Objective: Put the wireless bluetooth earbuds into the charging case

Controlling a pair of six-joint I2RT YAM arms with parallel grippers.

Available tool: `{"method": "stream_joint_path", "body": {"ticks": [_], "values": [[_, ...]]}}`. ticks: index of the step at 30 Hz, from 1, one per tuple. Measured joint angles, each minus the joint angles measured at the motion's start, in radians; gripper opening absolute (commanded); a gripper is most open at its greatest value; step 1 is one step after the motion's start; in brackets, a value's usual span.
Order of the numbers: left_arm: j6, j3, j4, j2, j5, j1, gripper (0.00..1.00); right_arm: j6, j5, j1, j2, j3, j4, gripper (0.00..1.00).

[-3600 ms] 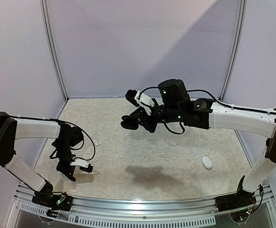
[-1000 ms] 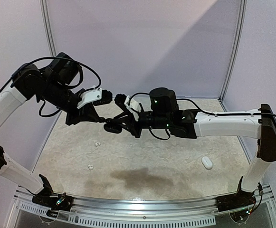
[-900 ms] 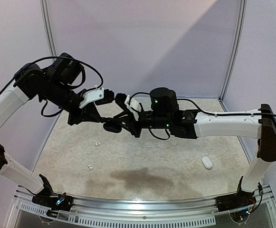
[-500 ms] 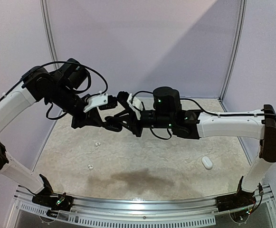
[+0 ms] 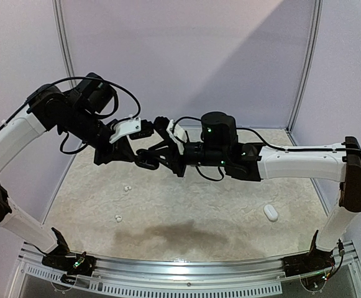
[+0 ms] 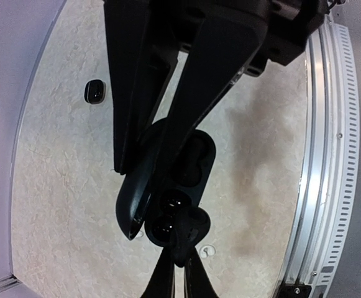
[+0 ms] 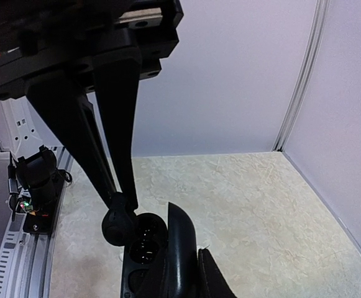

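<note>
low on the table (image 5: 230,236), two white earbuds (image 5: 126,187) lie at lower left, a white case (image 5: 271,213) at lower right. higher, mid-frame, the right gripper (image 6: 144,167) clamps the open black charging case (image 7: 149,248) — the left gripper (image 7: 123,200), fingers together, pinches a black earbud (image 7: 119,228) at its open base.

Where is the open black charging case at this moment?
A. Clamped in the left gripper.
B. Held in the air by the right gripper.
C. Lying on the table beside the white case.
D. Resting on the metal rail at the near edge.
B: the right gripper is closed on the open black case above the table, and the left gripper meets it holding a black earbud.
</note>
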Motion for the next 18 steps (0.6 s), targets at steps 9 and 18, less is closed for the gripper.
{"method": "stream_joint_path", "body": {"ticks": [9,18], "values": [[-0.007,0.034,0.002,0.0,0.008,0.0,0.0,0.01,-0.001,0.0,0.0,0.0,0.021,0.0],[0.012,0.029,0.015,0.001,-0.032,0.0,0.0,0.001,0.011,0.002,0.0,0.0,0.012,0.0]]}}
